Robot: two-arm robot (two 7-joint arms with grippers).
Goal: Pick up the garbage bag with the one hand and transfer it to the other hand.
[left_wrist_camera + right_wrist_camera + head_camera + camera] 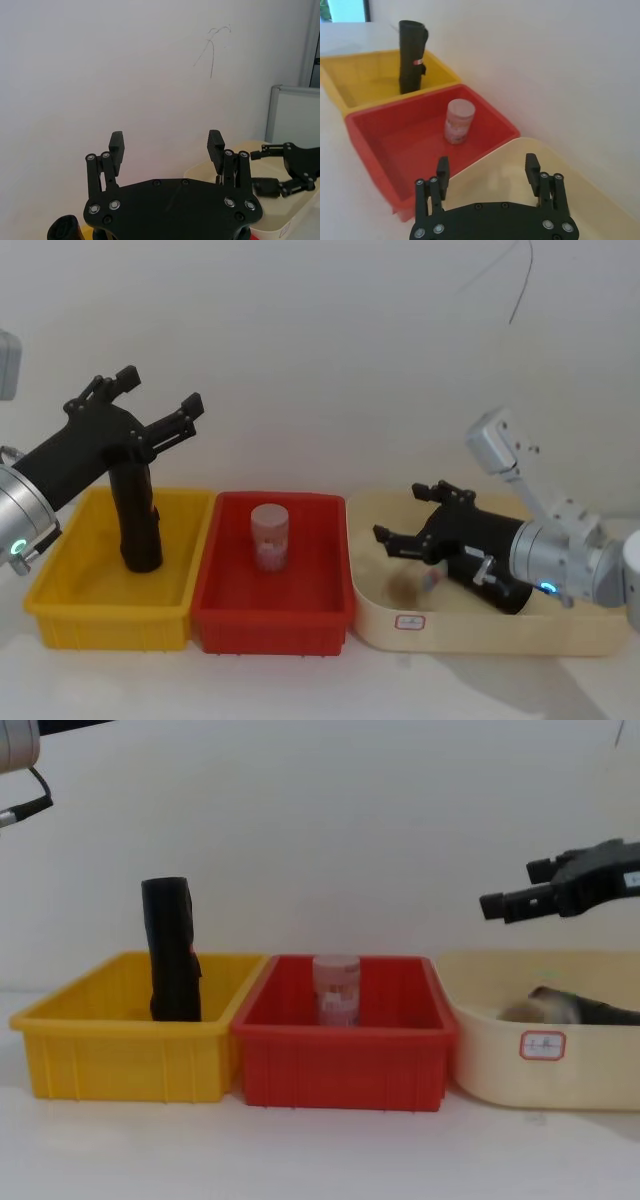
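Upright w/in yellow bin (60,585): black rolled garbage bag (135,515)

We see the left gripper (158,400) raised high on its silver-grey arm with fingers spread wide and empty, while the right gripper (408,517) reaches in low from the right side, its fingers likewise parted and holding nothing.

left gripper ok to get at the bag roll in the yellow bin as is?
Not as is. The left gripper is open, above the bag roll, which stands upright in the yellow bin with its top clear of the rim. It would need to drop and re-aim.
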